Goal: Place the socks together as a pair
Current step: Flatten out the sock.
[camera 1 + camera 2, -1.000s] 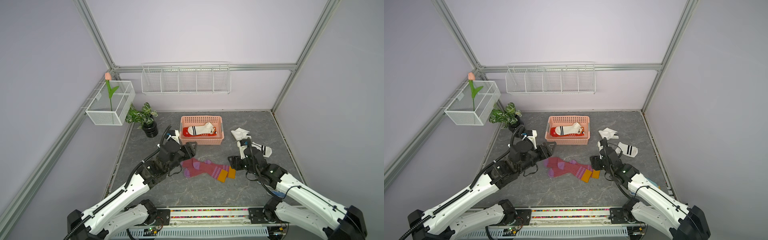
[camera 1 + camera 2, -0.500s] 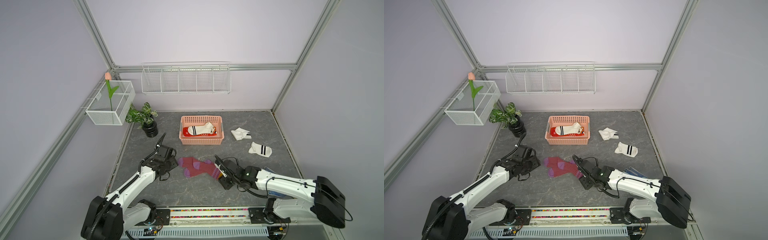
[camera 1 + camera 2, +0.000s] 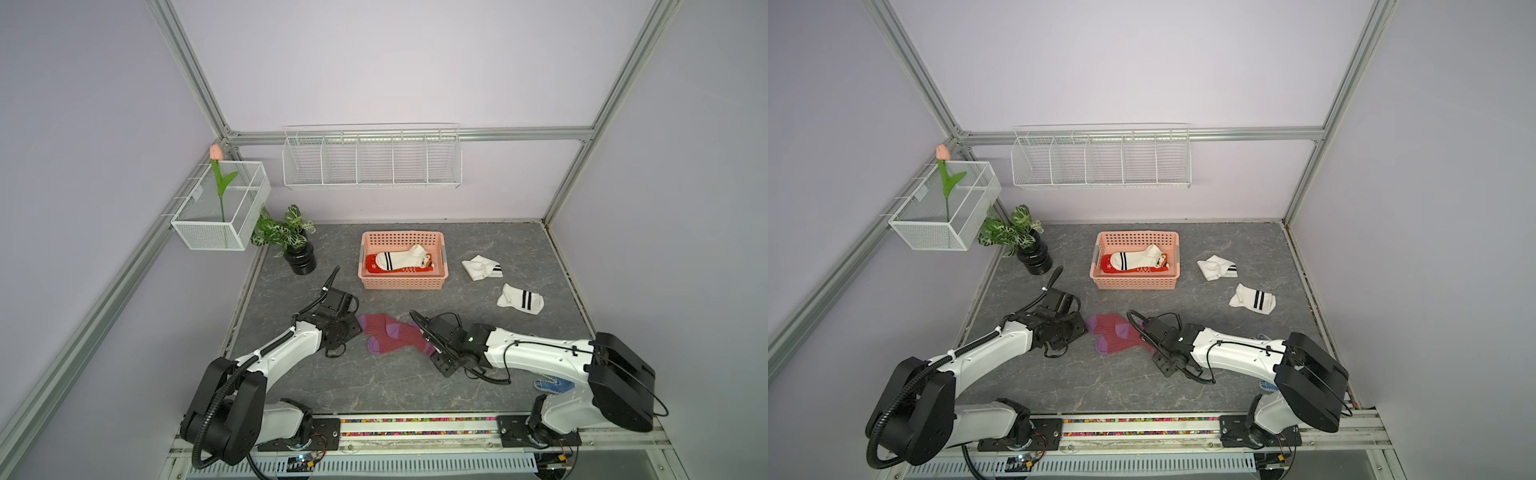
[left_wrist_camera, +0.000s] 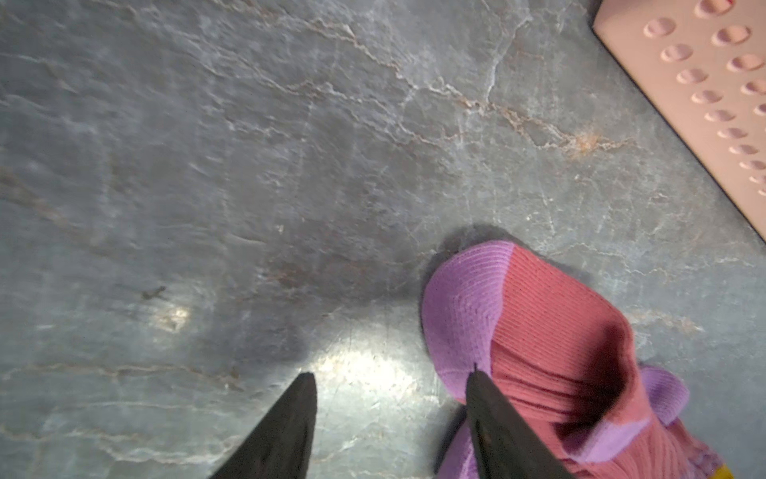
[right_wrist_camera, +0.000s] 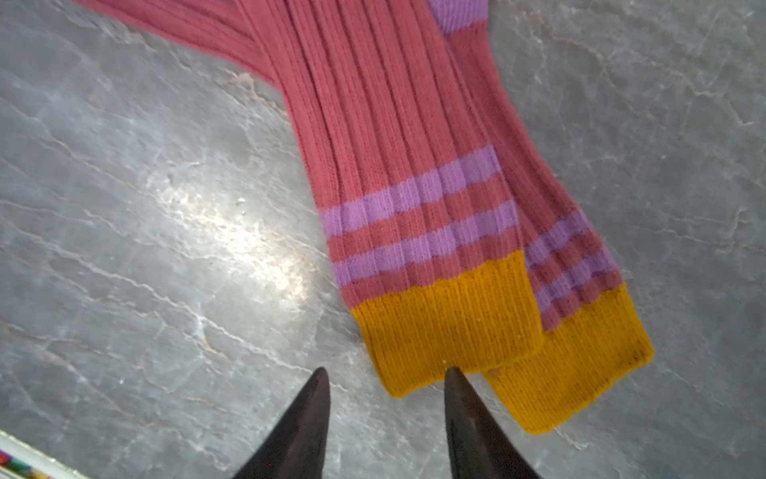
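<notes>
A lilac-walled booth encloses a grey marbled tabletop (image 3: 395, 386). Midway between the pink basket (image 3: 402, 286) and the front edge, the two maroon socks (image 3: 390, 337) lie overlapped, their mustard cuffs side by side. Over the last second both arms have dropped from above the socks to tabletop height, one at each end, while the socks have barely shifted. This pair lies crossed and is not finished, and the white striped socks (image 3: 520, 300) near the right edge are still apart. The left gripper (image 4: 391, 373) stands partly open and empty, one fingertip over a purple toe. The right gripper (image 5: 387, 371) is likewise parted and empty, one tip at a cuff's edge.
</notes>
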Tool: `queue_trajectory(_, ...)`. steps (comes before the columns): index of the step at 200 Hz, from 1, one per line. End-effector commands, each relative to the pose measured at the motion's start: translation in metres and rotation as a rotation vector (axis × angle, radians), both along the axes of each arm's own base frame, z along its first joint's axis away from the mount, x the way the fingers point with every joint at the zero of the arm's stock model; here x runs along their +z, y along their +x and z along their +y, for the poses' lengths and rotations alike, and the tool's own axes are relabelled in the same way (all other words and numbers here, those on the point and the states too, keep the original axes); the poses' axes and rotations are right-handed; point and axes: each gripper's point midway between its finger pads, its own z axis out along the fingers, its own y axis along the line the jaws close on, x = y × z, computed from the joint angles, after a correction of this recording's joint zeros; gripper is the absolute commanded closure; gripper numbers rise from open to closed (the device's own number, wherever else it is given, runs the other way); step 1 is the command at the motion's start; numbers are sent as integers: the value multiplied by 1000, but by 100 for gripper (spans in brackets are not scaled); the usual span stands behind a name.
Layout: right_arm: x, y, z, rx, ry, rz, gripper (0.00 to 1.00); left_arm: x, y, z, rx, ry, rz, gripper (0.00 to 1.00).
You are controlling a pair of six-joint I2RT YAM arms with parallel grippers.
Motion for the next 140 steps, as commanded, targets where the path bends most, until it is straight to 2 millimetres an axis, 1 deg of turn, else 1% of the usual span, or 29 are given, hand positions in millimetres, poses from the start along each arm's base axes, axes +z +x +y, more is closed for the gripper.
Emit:
queue_trajectory(1, -4, -4, -7, -49, -38, 19, 52, 5, 9, -4, 13, -32, -28, 40)
queue_trajectory(14, -6, -3, -10, -87, -45, 19, 50, 3, 9, -5, 12, -36, -25, 41)
queue_trajectory(34, -9, -3, -11, -144, -37, 28, 49, 0, 7, -5, 10, -35, -17, 44)
queue_trajectory(65, -12, -6, -14, -208, -13, 39, 49, -7, 8, -12, -9, -66, -6, 45)
queue_trajectory(110, -17, -6, -12, -237, 4, 44, 49, -19, 10, -18, -17, -76, 19, 48)
queue_trajectory(140, -24, -8, -15, -259, -3, 49, 50, -23, 10, -16, -14, -64, 23, 50)
